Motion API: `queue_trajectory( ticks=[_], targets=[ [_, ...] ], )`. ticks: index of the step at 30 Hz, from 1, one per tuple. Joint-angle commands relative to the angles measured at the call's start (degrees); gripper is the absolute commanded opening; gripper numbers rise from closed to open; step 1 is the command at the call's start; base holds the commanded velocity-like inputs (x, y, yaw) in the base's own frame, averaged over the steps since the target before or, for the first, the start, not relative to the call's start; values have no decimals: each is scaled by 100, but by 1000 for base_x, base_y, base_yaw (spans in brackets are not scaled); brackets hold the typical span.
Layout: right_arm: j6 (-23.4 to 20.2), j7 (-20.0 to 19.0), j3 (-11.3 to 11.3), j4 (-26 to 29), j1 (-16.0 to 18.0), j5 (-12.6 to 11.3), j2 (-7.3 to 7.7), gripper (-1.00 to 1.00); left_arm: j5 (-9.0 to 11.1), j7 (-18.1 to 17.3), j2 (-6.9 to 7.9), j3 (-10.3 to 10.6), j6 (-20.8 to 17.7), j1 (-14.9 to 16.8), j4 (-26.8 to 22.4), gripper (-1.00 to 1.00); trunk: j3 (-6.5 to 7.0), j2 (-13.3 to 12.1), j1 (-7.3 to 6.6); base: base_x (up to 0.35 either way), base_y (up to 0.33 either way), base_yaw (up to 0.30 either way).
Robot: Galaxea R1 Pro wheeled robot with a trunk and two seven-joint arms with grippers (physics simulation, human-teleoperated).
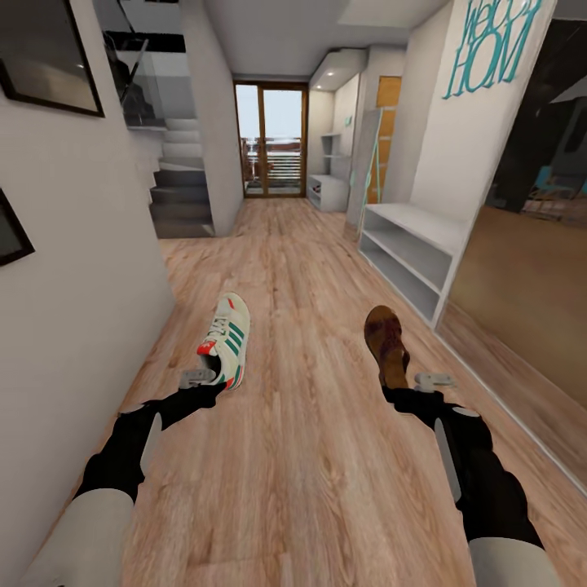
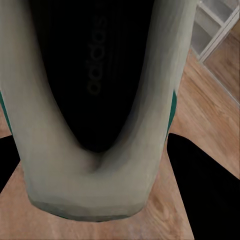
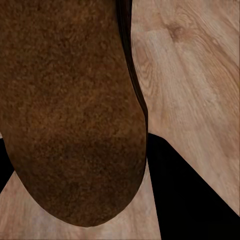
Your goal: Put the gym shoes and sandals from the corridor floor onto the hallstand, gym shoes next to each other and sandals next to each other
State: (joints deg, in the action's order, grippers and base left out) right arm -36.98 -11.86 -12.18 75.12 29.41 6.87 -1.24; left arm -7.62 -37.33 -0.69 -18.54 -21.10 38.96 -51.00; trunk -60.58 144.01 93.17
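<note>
My left gripper (image 1: 214,377) is shut on the heel of a white gym shoe (image 1: 227,337) with green stripes, its toe pointing away from me. The left wrist view looks into the shoe's dark opening (image 2: 95,85), between dark fingers (image 2: 200,185). A brown sandal (image 1: 386,342) has its heel end in my shut right gripper (image 1: 405,383). Its brown footbed (image 3: 70,110) is close up in the right wrist view. Both hang over the corridor floor (image 1: 310,473). The light-grey hallstand (image 1: 412,244) stands ahead on the right, and its corner (image 2: 215,25) shows past the shoe.
A white wall (image 1: 73,269) runs close along my left. The mirrored wardrobe (image 1: 530,253) lines the right side on the near side of the hallstand. A staircase (image 1: 179,191) sits at the back left, a glass door (image 1: 271,139) ends the corridor, and a small grey unit (image 1: 328,192) stands near it.
</note>
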Motion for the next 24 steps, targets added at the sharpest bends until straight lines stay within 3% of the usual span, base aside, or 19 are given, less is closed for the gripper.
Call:
queue_trajectory(
  ticks=[1, 12, 24],
  targets=[
    [-29, -44, -15, 7, 4, 41, -6, -100, -46, -55, -8, -27, -25, 6, -7, -100, 0, 2, 2, 349, -4, 250],
    [-29, -47, -21, 3, 4, 41, -3, -100, -58, -55, -6, -27, -22, 6, 152, -100, 58, 2, 2, 349, -1, 236],
    [-29, -65, -21, 5, 5, 25, 1, -100, -61, -55, -9, -27, -17, 6, 160, -100, 65, 2, 2, 349, -63, 22]
  ],
)
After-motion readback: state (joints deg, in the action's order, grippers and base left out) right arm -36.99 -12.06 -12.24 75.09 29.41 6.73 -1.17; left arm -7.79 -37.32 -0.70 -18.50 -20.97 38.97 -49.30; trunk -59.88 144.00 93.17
